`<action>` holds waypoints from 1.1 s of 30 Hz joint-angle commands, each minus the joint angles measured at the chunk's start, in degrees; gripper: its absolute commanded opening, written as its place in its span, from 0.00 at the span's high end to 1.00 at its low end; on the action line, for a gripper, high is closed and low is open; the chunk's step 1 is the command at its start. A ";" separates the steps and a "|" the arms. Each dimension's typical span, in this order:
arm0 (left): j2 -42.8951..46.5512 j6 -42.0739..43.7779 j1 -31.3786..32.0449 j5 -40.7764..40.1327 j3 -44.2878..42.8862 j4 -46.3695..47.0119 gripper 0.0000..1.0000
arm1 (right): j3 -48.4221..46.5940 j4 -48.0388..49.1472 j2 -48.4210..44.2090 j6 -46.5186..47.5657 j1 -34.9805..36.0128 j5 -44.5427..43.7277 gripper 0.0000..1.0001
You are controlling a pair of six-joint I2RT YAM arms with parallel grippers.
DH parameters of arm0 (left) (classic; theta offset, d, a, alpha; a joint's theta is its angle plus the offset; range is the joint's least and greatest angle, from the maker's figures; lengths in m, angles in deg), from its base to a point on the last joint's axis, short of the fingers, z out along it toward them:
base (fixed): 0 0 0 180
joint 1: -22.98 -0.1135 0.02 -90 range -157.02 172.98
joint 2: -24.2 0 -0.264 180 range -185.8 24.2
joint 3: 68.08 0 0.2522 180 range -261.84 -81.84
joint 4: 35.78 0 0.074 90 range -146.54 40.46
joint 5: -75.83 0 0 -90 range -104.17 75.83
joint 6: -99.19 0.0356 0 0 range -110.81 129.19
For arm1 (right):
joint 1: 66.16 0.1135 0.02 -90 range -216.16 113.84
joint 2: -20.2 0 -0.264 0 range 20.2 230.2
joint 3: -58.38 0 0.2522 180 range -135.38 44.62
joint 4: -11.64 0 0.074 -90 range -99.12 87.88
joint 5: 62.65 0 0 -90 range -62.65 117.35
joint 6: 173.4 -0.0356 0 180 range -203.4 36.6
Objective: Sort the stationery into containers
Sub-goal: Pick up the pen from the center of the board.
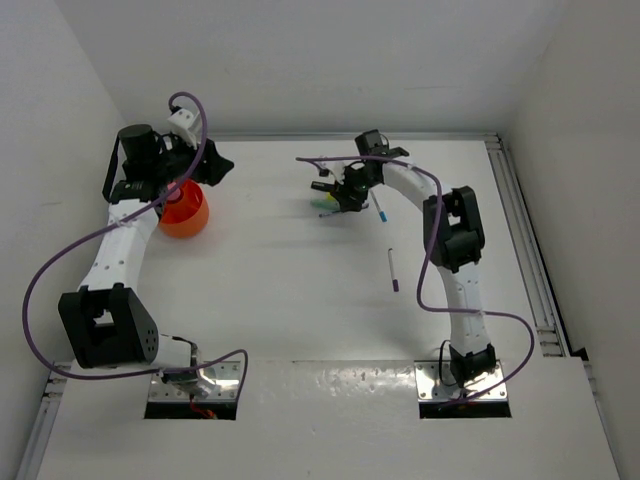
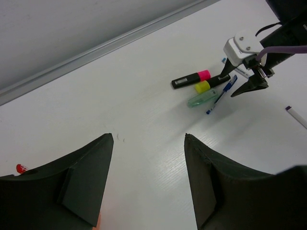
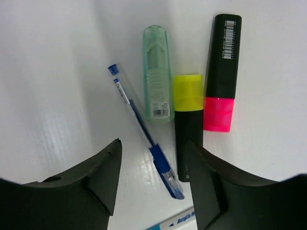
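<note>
the right gripper (image 3: 153,143) hangs low over a cluster of stationery on the white table (image 1: 280,290), its two dark fingers spread wide and holding nothing. beneath it lie a clear-barrelled blue pen (image 3: 144,129), a pale green translucent highlighter (image 3: 157,72), a black highlighter with a yellow cap (image 3: 188,120) and a black highlighter with a pink cap (image 3: 221,72). the three highlighters lie side by side, nearly parallel and close against one another, and the blue pen slants just beside the green one. a thin white pen with a purple tip (image 1: 392,270) lies alone, well apart from the cluster and nearer the arm bases. the left gripper (image 2: 148,139) is also spread and empty, above the table near the small round orange plastic bowl (image 1: 185,215) at the far left. the left arm partly hides the bowl, so what is in it cannot be told
</note>
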 commanded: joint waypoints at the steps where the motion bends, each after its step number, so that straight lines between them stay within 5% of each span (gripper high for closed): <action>1: -0.23 0.80 -0.46 1.19 -0.45 1.46 0.33 | -2.42 1.56 2.22 0.03 0.16 0.16 0.45; 12: -0.24 0.81 -1.26 1.54 -0.28 0.84 0.33 | -0.75 -0.28 4.95 3.36 0.08 -1.25 0.58; 20: 0.90 1.95 -1.87 1.63 -0.54 -0.47 0.33 | 10.65 -2.31 -1.18 11.71 2.27 -4.15 0.97; 23: 1.26 3.87 -2.05 4.16 -1.15 -2.67 0.34 | 20.93 2.95 -6.45 12.42 4.47 -8.37 1.00; 28: 2.40 12.48 -1.87 13.74 -2.74 -13.12 0.35 | 26.49 1.65 -12.88 5.24 6.05 -7.58 1.00; 33: 9.86 26.77 1.11 16.50 1.04 -21.28 0.36 | 16.75 -9.04 -15.26 -13.28 5.35 1.81 1.00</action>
